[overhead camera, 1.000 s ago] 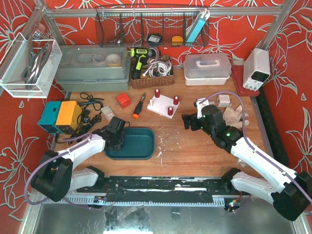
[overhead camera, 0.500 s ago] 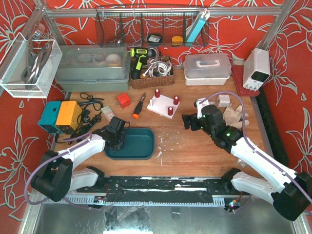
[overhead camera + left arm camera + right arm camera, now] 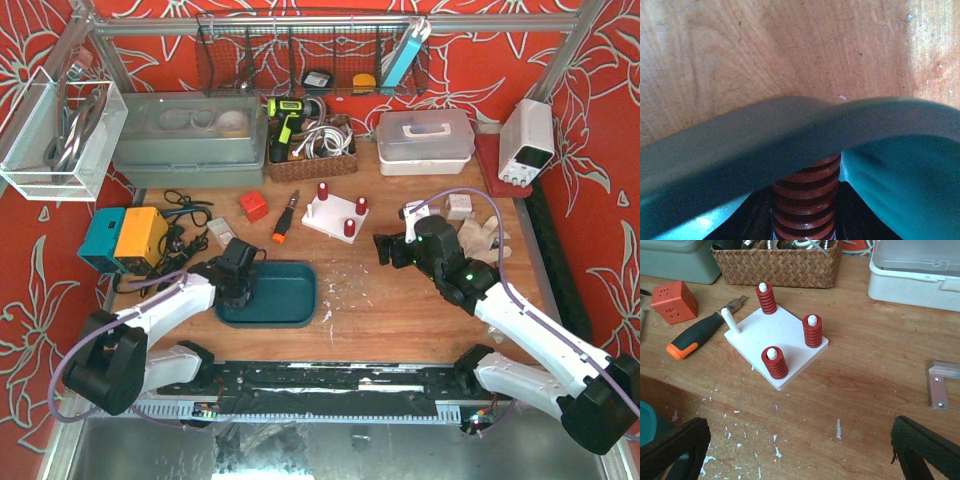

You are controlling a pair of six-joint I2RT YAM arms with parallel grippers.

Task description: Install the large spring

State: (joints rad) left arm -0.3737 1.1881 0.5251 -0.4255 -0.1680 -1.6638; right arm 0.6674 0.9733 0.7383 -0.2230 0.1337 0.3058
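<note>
left gripper (image 3: 237,274) sits at the left rim of the teal tray (image 3: 285,297), low over it. in the left wrist view its two dark fingers (image 3: 756,220) press in on either side of a red spring (image 3: 806,197), coils upright between them; the tray rim (image 3: 765,130) crosses in front and hides the spring's far end. whether the spring's base rests on the tray floor cannot be told. right gripper (image 3: 384,250) hangs over the wooden table (image 3: 400,300) just right of the white peg board (image 3: 785,335), fingers (image 3: 675,447) spread wide, nothing between them. the board carries three red springs (image 3: 775,363) on pegs; one bare peg (image 3: 730,320) stands at its left corner. screwdriver (image 3: 697,336) and orange cube (image 3: 673,301) lie left of the board.
</note>
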